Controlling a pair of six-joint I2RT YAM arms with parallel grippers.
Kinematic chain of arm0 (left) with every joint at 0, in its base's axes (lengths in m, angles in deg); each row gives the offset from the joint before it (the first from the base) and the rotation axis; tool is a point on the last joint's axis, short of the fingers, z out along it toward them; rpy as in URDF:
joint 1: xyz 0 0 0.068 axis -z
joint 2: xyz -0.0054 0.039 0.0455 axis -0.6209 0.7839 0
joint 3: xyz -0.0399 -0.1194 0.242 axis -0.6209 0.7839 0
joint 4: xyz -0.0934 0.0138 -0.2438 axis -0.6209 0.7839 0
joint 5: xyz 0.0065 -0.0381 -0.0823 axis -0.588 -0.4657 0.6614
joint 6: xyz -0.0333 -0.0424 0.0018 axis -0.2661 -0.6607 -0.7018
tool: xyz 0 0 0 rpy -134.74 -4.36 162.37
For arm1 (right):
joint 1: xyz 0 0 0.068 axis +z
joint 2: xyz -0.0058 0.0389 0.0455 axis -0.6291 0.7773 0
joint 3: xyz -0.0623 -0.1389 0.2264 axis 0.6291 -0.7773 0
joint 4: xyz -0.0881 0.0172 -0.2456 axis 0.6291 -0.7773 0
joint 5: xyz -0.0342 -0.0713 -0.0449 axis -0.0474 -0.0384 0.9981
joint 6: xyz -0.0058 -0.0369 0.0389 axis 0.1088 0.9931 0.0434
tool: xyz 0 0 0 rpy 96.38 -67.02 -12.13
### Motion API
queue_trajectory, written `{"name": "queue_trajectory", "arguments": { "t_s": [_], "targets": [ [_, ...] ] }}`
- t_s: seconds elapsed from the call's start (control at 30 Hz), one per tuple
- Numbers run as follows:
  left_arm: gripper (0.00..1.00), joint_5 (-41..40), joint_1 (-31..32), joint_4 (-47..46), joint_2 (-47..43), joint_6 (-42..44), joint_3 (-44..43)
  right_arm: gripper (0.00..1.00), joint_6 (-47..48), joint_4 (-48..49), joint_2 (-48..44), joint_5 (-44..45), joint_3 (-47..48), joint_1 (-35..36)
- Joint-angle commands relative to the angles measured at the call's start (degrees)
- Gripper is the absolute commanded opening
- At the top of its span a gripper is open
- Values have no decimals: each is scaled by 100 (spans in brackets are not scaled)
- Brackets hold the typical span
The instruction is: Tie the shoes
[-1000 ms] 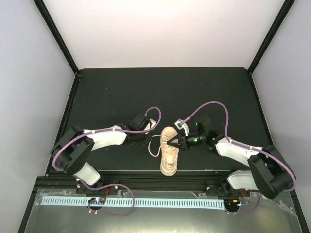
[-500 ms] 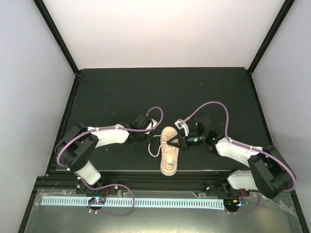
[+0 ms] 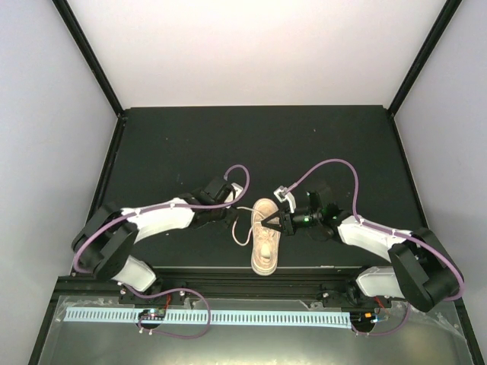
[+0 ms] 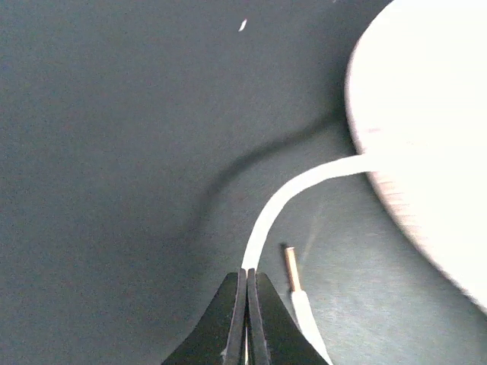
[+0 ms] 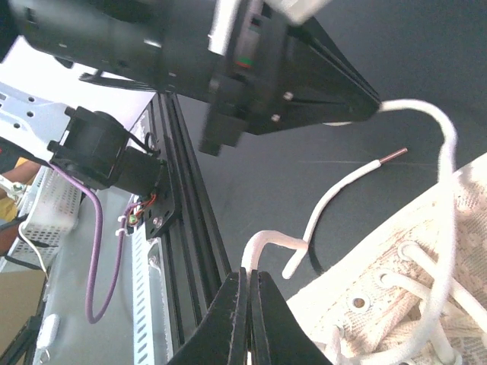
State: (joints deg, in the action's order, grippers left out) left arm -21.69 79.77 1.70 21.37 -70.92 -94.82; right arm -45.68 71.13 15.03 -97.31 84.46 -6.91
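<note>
The shoe [image 3: 265, 236], a beige-pink sneaker with a pale sole, lies on the black mat near the front edge. In the left wrist view only its overexposed side [image 4: 426, 114] shows. My left gripper [image 3: 237, 215] is just left of the shoe, shut [image 4: 247, 275] on an off-white lace [image 4: 281, 201] that curves up to it. A loose lace end [image 4: 291, 268] with a tan tip lies beside the jaws. My right gripper [image 3: 262, 221] is over the shoe's upper, shut [image 5: 249, 275] on a bent lace loop [image 5: 274, 242]. The eyelets [image 5: 396, 304] show at lower right.
A black frame rail [image 5: 190, 228] runs along the mat's near edge, close to the shoe's end. Beyond it lies a perforated pale strip [image 3: 205, 315] and purple cables [image 3: 183, 304]. Pale walls [image 3: 46, 152] enclose the mat on three sides.
My left gripper has slid slightly left away from the shoe and closed on the lace. The right gripper and the shoe have stayed put.
</note>
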Motion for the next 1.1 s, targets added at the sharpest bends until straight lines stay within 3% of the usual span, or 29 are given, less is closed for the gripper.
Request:
{"name": "queue_trajectory", "arguments": {
  "t_s": [0.0, 0.27, 0.43, 0.63, 0.83, 1.07],
  "targets": [
    [1, 554, 25, 44, -737, -209, 58, 2, -37, 53, -199, 173, 86, 29],
    [2, 1619, 99, 689, -1685, -889, 484, 2, -141, -324, -316, 660, 289, 27],
    [2, 1884, 731, 1612, -2320, -1414, 311, 2, -237, -381, -305, 869, 359, 27],
    [2, 2672, 1554, 802, -2953, -2633, 356, 2, -253, -412, -197, 927, 414, 26],
    [2, 2915, 2283, -738, -2257, -3259, -125, 2, -272, -421, -207, 953, 424, 27],
    [1, 2633, 2609, -1159, -862, -3037, -768, 2, -291, -431, -239, 987, 425, 29]
  ]
}}
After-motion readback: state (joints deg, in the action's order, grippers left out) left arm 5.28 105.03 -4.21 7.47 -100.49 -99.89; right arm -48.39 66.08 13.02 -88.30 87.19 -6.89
